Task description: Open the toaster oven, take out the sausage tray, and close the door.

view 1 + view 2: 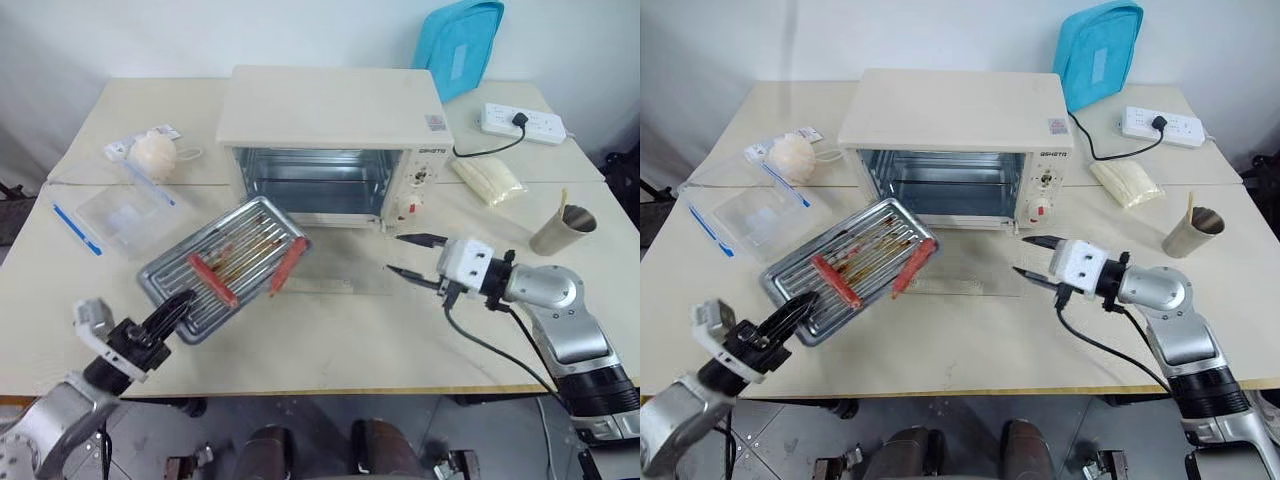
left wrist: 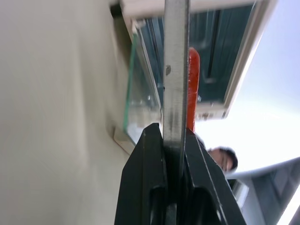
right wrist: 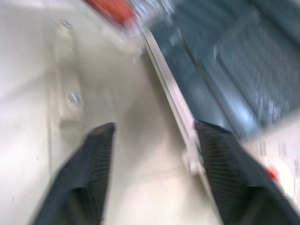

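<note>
- Left eye view shows the sausage tray [image 1: 226, 262] out of the toaster oven [image 1: 335, 145], held tilted over the table [image 1: 330, 345] in front of the oven's left half; the left gripper [image 1: 176, 308] is clamped on the tray's near-left rim, seen in the left wrist view as fingers [image 2: 147, 178] pinched on a thin metal edge.
- Tray looks stiff, thin and light, but a grip on one corner leaves the far end levering down; the greasy ridged base is probably slick, so the two red sausages [image 1: 212, 279] could roll toward the low side; a level carry seems wise.
- Rim is the sensible hold; the middle of a long side would balance better than a corner.
- Door [image 1: 330, 272] lies folded flat on the table before the empty oven; glass, so fragile and best lifted by its front bar handle, not the pane.
- Right gripper [image 1: 412, 255] hovers just right of the door, fingers [image 3: 89, 173] apart and holding nothing.
</note>
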`<action>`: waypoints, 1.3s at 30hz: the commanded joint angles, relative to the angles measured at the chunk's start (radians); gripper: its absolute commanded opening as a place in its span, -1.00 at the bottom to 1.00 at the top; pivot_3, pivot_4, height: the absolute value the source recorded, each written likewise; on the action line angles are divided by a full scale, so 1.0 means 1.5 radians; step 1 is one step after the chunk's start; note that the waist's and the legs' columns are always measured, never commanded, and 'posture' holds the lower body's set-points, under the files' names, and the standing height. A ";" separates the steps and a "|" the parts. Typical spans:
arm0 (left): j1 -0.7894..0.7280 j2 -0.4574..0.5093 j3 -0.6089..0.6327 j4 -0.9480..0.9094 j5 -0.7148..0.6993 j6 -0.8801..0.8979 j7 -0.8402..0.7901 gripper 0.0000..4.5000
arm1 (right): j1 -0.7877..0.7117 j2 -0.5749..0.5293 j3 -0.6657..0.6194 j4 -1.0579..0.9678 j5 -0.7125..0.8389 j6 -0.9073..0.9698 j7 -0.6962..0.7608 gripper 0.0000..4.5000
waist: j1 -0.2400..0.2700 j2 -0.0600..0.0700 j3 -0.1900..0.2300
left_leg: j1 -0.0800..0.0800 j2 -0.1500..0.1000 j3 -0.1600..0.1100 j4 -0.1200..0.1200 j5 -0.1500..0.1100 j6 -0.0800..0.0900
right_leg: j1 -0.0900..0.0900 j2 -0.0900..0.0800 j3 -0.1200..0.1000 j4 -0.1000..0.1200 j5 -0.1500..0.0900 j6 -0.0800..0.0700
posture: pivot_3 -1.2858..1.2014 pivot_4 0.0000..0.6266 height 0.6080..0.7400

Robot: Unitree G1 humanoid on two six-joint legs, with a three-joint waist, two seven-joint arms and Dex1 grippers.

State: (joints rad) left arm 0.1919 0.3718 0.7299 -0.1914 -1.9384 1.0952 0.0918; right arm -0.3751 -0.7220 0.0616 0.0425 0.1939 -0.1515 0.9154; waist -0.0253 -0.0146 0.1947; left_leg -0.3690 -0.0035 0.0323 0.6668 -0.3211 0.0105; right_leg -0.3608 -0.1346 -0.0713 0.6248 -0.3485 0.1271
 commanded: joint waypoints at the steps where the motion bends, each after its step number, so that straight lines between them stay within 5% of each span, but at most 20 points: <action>1: 0.054 -0.043 0.046 -0.066 -0.023 -0.039 -0.029 -1.00 | -0.002 -0.013 -0.028 0.050 0.012 0.014 0.021 -0.50 | 0.001 0.000 0.000 | 0.000 0.000 0.000 0.000 0.000 0.000 | 0.000 0.000 0.000 -0.002 0.000 0.000 | 0.03 -0.52 1.00; 5: 0.115 -0.088 0.041 -0.109 -0.023 -0.070 -0.039 -1.00 | -0.008 -0.005 -0.024 0.101 0.001 0.022 0.024 -0.99 | 0.002 0.000 0.000 | 0.000 0.000 0.000 0.000 0.000 0.000 | 0.000 -0.001 0.000 -0.003 0.000 0.000 | 0.03 -0.52 1.00; 26: 0.161 -0.285 0.020 -0.235 -0.023 -0.268 -0.009 -1.00 | -0.017 0.098 0.007 0.155 0.059 0.087 0.142 -0.99 | 0.001 0.000 0.000 | 0.000 0.001 0.001 0.000 -0.002 0.000 | 0.002 0.001 0.000 -0.006 0.001 -0.001 | 0.03 -0.52 1.00; 39: 0.196 -0.269 0.015 -0.258 -0.023 -0.301 0.025 -1.00 | -0.077 0.148 -0.088 0.032 0.199 0.215 0.098 -0.99 | 0.002 0.000 0.000 | -0.001 0.001 0.000 0.000 -0.002 0.000 | 0.002 0.001 0.000 -0.008 0.001 -0.001 | 0.03 -0.52 1.00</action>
State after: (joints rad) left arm 0.4673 -0.0384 0.7312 -0.5325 -1.9439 0.6512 0.1416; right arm -0.4775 -0.5116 -0.0306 0.1258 0.4535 0.1590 1.0909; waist -0.0219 -0.0144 0.1947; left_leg -0.3701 -0.0013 0.0325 0.6670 -0.3251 0.0108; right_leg -0.3583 -0.1334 -0.0718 0.6117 -0.3467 0.1261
